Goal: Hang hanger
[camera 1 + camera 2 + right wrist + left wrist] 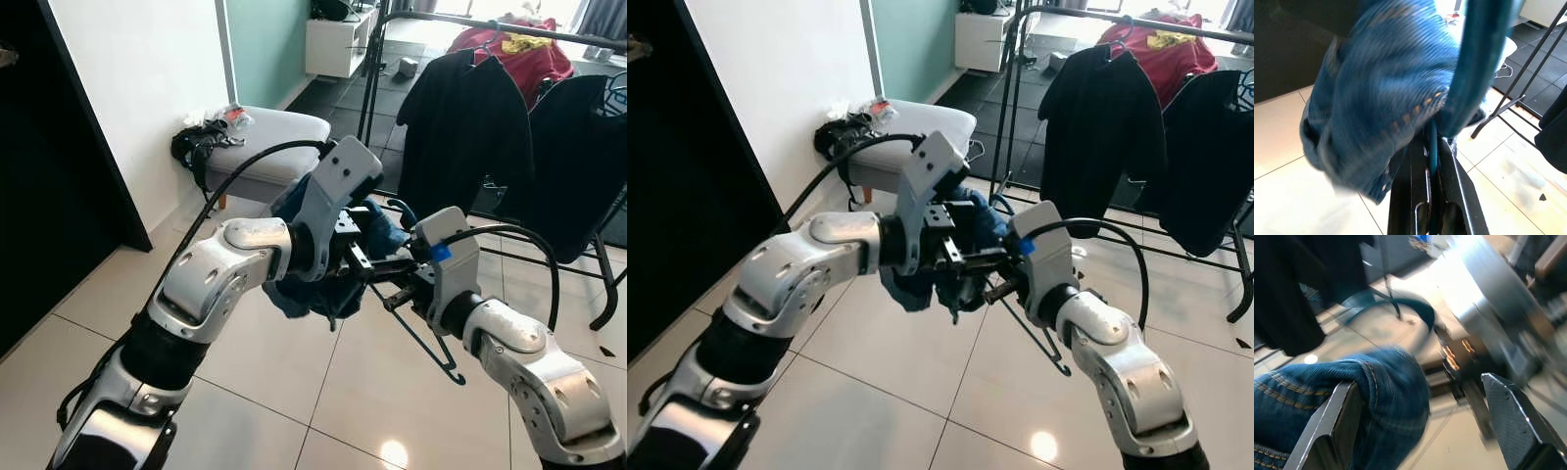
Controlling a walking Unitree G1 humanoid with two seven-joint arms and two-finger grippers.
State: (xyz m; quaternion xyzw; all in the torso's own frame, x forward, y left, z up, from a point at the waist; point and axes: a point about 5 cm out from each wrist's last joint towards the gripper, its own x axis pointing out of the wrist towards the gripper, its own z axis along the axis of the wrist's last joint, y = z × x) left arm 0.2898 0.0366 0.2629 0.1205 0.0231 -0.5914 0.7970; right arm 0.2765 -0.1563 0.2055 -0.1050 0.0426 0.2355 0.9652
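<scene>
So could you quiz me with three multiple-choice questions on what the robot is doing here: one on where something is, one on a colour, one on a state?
1. Where is the clothes rack?
A. Ahead, to the robot's right
B. Behind the stool
C. Against the white wall

2. What colour is the cloth on the hanger?
A. Red
B. Blue denim
C. White

3. What is the right gripper doing?
A. Hanging open
B. Pinching the hanger
C. Resting on the floor

Answers: 1 A, the rack with dark shirts stands there. 2 B, the jeans show stitched denim. 3 B, its fingers close on the teal hanger.
</scene>
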